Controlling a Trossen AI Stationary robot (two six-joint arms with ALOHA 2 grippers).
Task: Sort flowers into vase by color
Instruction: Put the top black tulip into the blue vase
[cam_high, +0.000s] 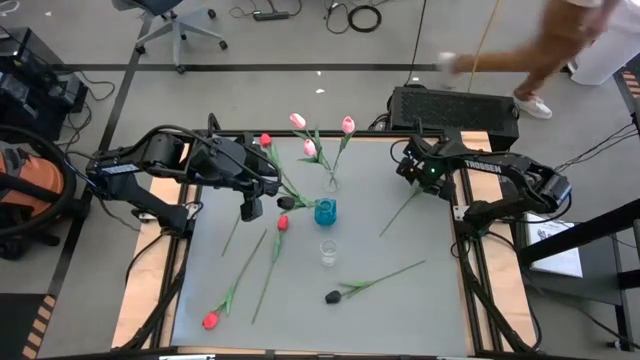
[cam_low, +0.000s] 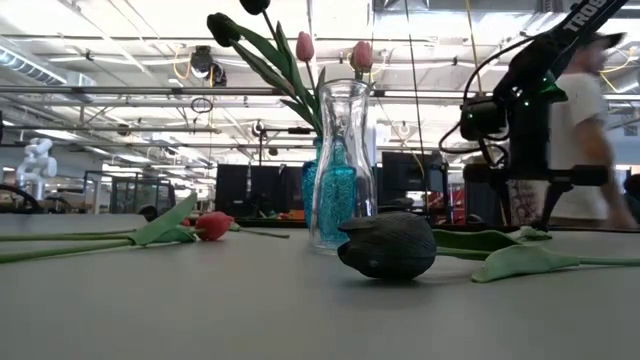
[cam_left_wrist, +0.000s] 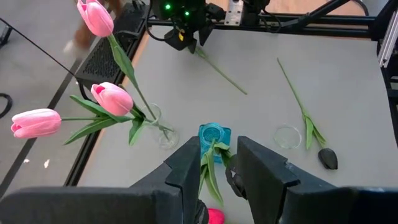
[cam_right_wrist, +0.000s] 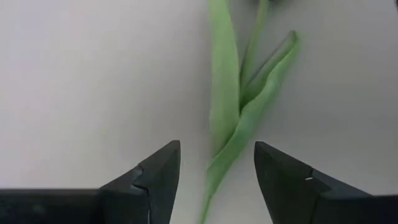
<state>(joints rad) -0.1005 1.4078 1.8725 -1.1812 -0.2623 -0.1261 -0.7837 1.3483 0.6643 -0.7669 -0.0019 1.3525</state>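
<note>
Across the table (cam_high: 420, 300) we judged the sorting about one third done. Toward 12 o'clock the clear vase (cam_high: 331, 184) already held three pink tulips (cam_high: 298, 121). Just below it stood the blue vase (cam_high: 325, 211), and toward 6 o'clock the small glass (cam_high: 328, 252) looked empty. Left to sort were a black tulip (cam_high: 333, 296) at 6 o'clock, two lying red tulips (cam_high: 210, 320) at 7 and 9 o'clock, and a loose stem (cam_right_wrist: 224, 93) at 3 o'clock.

At 10 o'clock the left gripper (cam_left_wrist: 219, 149) had its fingers part open near a red tulip (cam_left_wrist: 214, 216), holding nothing. We took that stem to be free of the fingers, with its far end reaching the blue vase. At 2 o'clock the right gripper (cam_right_wrist: 217, 155) stood low over the loose stem, fingers apart on either side and gripping nothing.
</note>
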